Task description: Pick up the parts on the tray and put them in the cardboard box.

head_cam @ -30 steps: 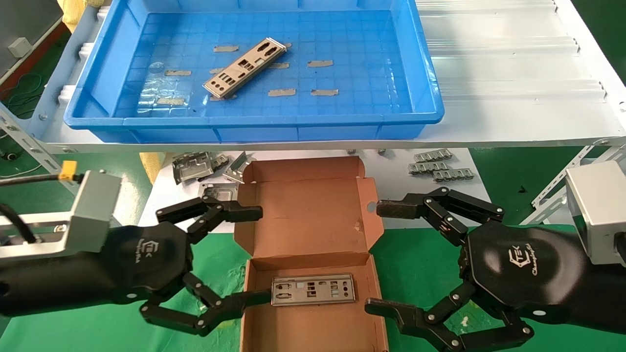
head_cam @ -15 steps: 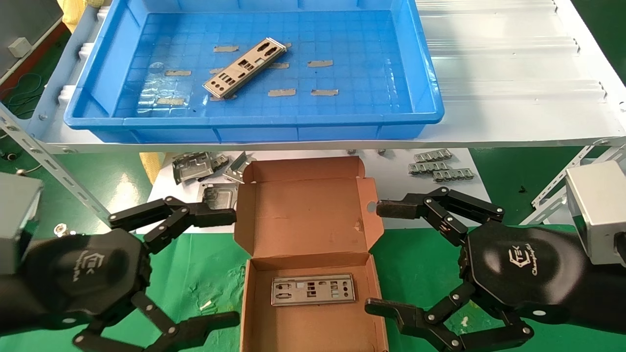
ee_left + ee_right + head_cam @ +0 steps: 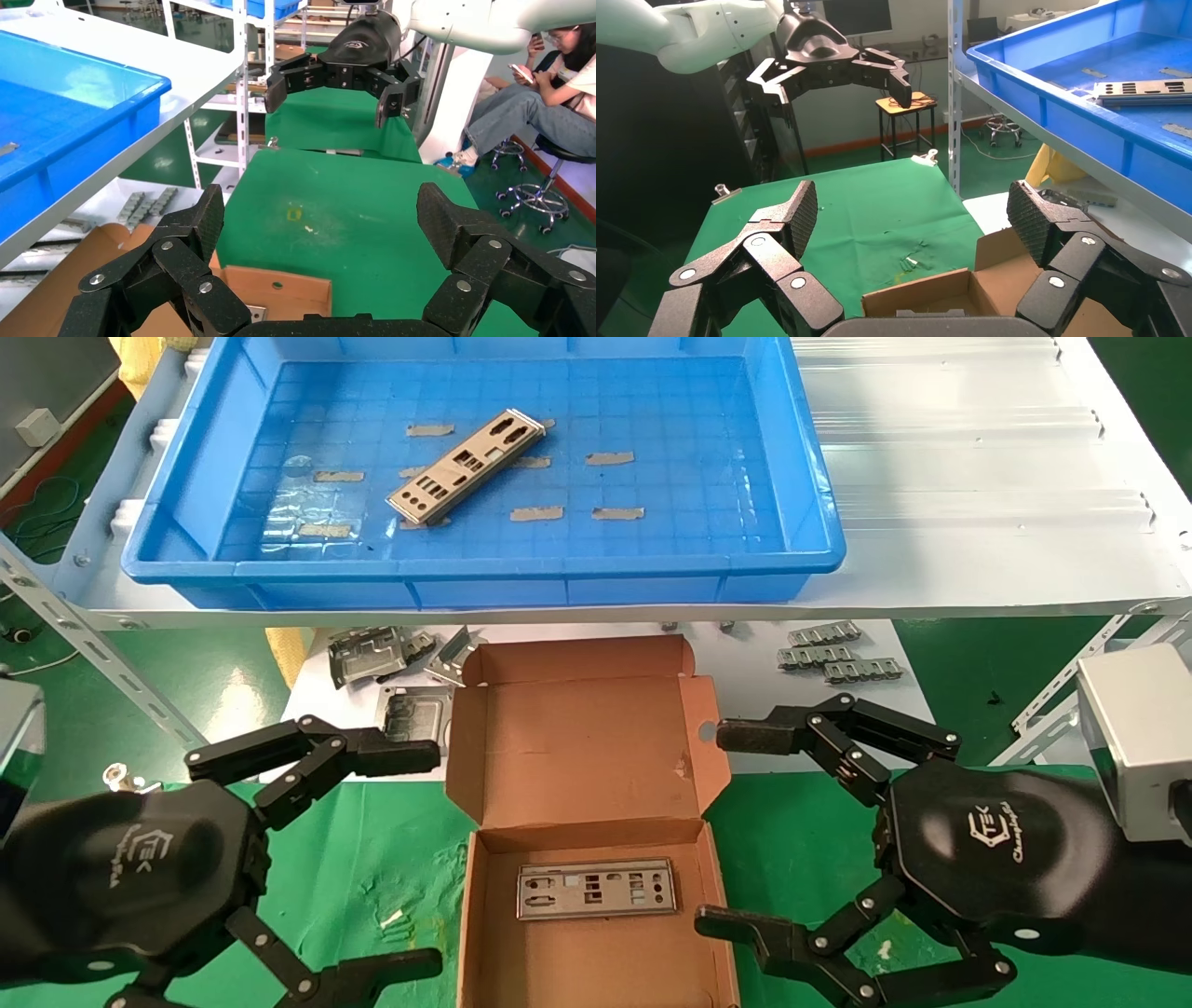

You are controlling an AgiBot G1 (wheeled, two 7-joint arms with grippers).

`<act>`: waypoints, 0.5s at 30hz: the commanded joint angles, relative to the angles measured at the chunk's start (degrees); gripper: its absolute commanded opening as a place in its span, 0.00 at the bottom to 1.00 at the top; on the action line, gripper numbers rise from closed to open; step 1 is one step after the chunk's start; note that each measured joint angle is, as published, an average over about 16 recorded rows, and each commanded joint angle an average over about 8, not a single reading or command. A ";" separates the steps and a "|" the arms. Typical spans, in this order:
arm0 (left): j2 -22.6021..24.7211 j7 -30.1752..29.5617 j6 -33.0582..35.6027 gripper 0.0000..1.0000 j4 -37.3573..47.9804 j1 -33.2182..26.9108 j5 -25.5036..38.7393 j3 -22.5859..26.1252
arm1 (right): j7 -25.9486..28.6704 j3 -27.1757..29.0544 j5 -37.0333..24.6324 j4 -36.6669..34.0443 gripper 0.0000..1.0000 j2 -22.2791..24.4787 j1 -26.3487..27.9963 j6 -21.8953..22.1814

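The left gripper [image 3: 410,859] has pulled back from the box [image 3: 587,859] toward 8 o'clock since a second ago, leaving 1 plate [image 3: 597,889] flat on the box floor; its jaws stand wide apart and hold nothing. The right gripper [image 3: 717,829] hangs at the box's 3 o'clock side, jaws also spread wide and empty. 1 plate [image 3: 466,467] remains in the tray [image 3: 484,581], lying diagonally at 11 o'clock from the box. The next reach probably belongs to the left arm: clear the tray's near rim before descending (the shelf edge overhangs), then close across the plate's narrow width, since it lies thin and flat.
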 commanded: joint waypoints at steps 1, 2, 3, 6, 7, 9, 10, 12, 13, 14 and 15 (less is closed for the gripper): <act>0.11 0.03 0.00 1.00 0.15 -0.07 0.10 0.09 | 0.00 0.00 0.00 0.00 1.00 0.00 0.00 0.00; 0.15 0.05 0.00 1.00 0.20 -0.11 0.15 0.12 | 0.00 0.00 0.00 0.00 1.00 0.00 0.00 0.00; 0.19 0.06 0.00 1.00 0.25 -0.14 0.19 0.16 | 0.00 0.00 0.00 0.00 1.00 0.00 0.00 0.00; 0.28 0.09 -0.01 1.00 0.36 -0.21 0.27 0.23 | 0.00 0.00 0.00 0.00 1.00 0.00 0.00 0.00; 0.31 0.10 -0.01 1.00 0.40 -0.23 0.29 0.26 | 0.00 0.00 0.00 0.00 1.00 0.00 0.00 0.00; 0.35 0.12 -0.01 1.00 0.46 -0.26 0.33 0.29 | 0.00 0.00 0.00 0.00 1.00 0.00 0.00 0.00; 0.37 0.13 -0.01 1.00 0.49 -0.28 0.35 0.31 | 0.00 0.00 0.00 0.00 1.00 0.00 0.00 0.00; 0.41 0.14 -0.02 1.00 0.53 -0.31 0.39 0.34 | 0.00 0.00 0.00 0.00 1.00 0.00 0.00 0.00; 0.43 0.15 -0.02 1.00 0.56 -0.32 0.41 0.35 | 0.00 0.00 0.00 0.00 1.00 0.00 0.00 0.00; 0.44 0.15 -0.02 1.00 0.58 -0.33 0.43 0.36 | 0.00 0.00 0.00 0.00 1.00 0.00 0.00 0.00; 0.46 0.16 -0.03 1.00 0.60 -0.34 0.44 0.37 | 0.00 0.00 0.00 0.00 1.00 0.00 0.00 0.00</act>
